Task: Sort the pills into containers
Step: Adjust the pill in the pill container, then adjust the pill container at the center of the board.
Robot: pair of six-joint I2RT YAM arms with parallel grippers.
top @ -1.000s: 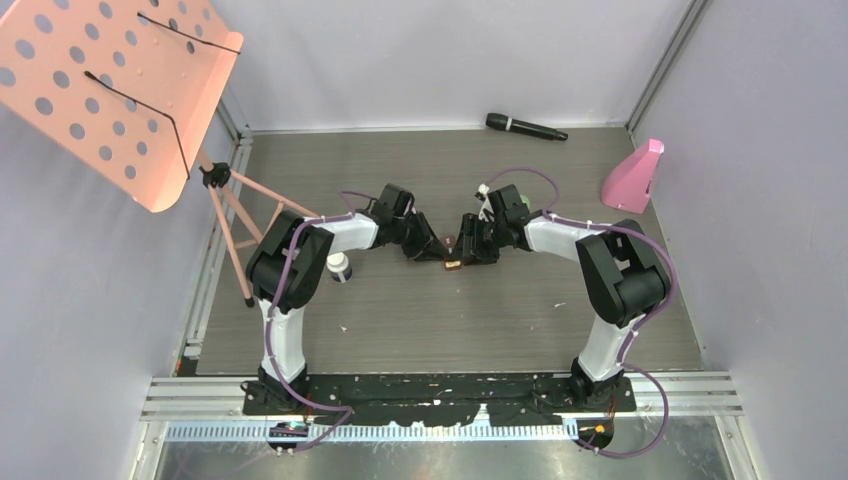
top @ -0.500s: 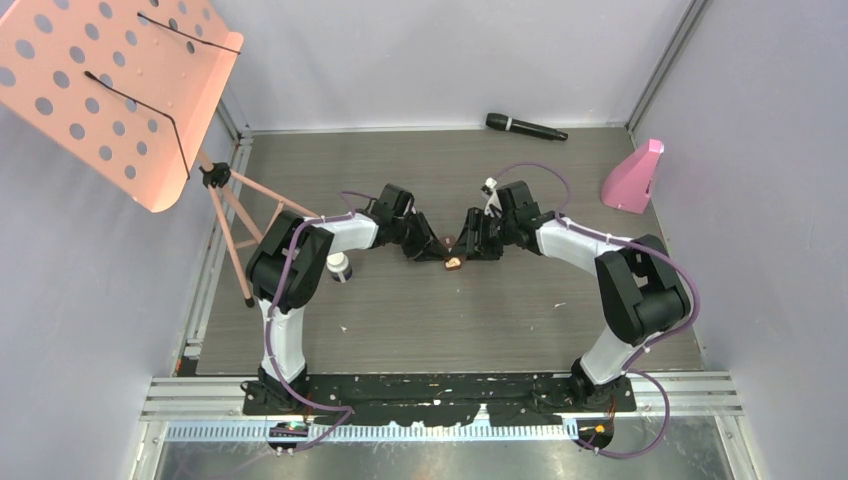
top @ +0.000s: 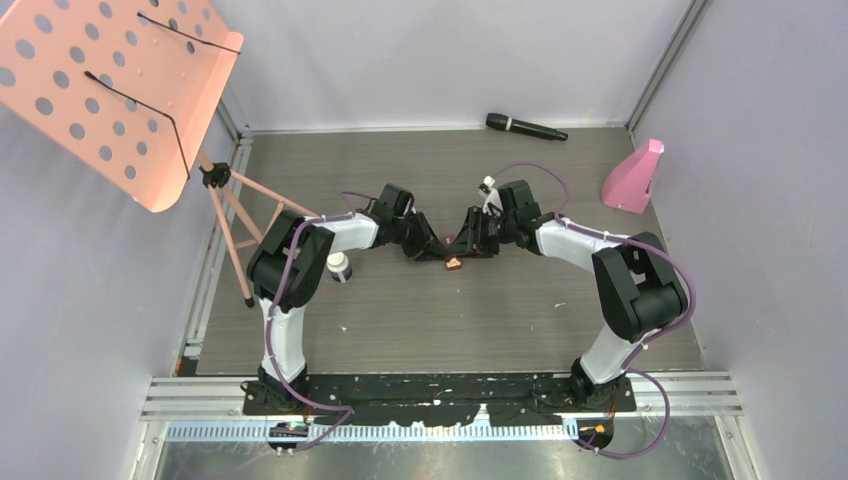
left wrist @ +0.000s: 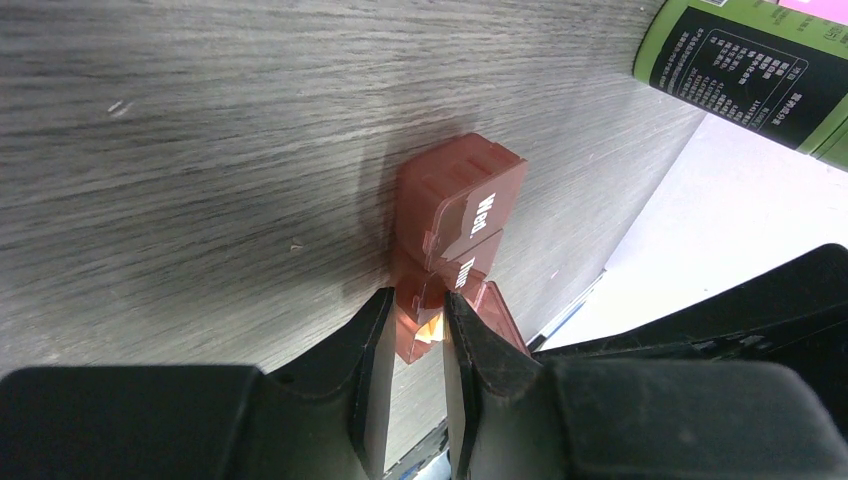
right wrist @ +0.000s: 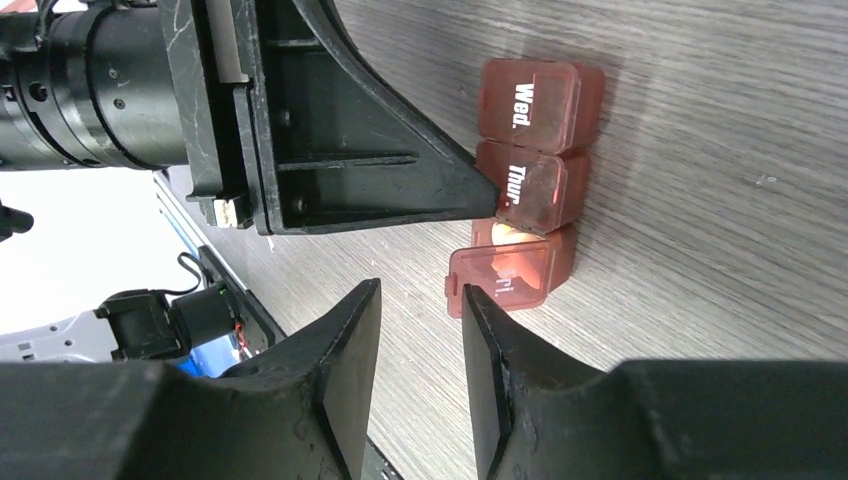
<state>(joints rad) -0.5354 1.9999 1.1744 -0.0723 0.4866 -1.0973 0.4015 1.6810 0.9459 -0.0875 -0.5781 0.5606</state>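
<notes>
The small brown pill case [top: 453, 263] lies on the table between my two grippers. In the left wrist view my left gripper [left wrist: 418, 318] is shut on the near end of the case [left wrist: 462, 205], which reads "Wed." and "Thur.". In the right wrist view the case [right wrist: 538, 110] has its end compartment lid [right wrist: 495, 287] flipped open, with something pale orange inside. My right gripper [right wrist: 420, 298] is open and empty, just beside that lid. The white bottle with a dark band [top: 339, 266] stands by the left arm. The green bottle [left wrist: 760, 60] shows beyond the case.
A black microphone [top: 525, 127] lies at the back. A pink object [top: 633, 178] stands at the right edge. An orange perforated music stand [top: 110, 80] with thin legs [top: 235, 215] rises at the left. Walls close in on three sides.
My right gripper has drawn back a little from the case, and its elbow has swung to the right. The left gripper has kept its hold on the case.
</notes>
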